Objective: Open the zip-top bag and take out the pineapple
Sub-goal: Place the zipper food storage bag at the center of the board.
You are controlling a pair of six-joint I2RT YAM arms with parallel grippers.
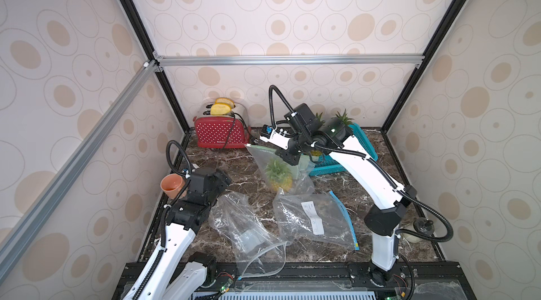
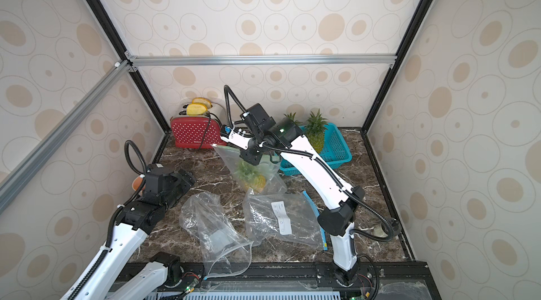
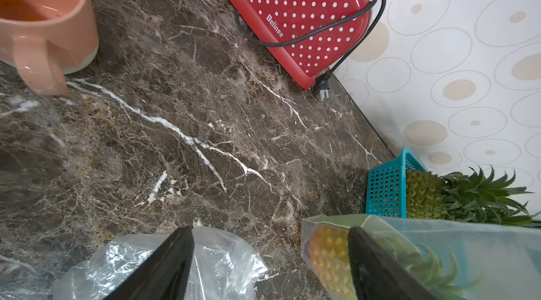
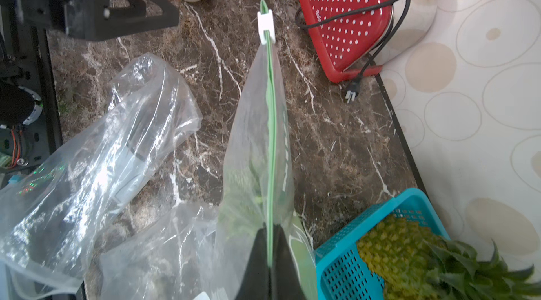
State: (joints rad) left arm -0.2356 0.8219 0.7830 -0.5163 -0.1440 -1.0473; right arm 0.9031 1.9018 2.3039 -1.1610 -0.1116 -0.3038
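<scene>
The dark marble table (image 1: 234, 172) fills the floor of the cell. At its back left stands a red dotted toaster (image 1: 219, 134) with bread slices in its slots. At the back right sits a teal basket (image 1: 325, 166) holding two loose pineapples (image 2: 316, 134). Two empty clear bags (image 1: 243, 225) lie crumpled near the front edge. The zip-top bag (image 1: 263, 158) hangs between the toaster and the basket, lifted by its top edge. The right gripper (image 4: 271, 229) is clamped on the bag's green seal strip at the end nearer the basket. The left gripper (image 3: 269, 231) stands low over the table's left side with its jaws wide apart and nothing between them, aimed toward the hanging bag. The pineapple (image 1: 279, 178) sits in the bag's lower part, crown up. Whether the bag's bottom touches the table cannot be told. A peach mug (image 1: 172, 185) stands just beside the left arm. The white slider (image 4: 265, 26) sits at the seal's far end, toward the toaster, and the strip reads as one unbroken line.
</scene>
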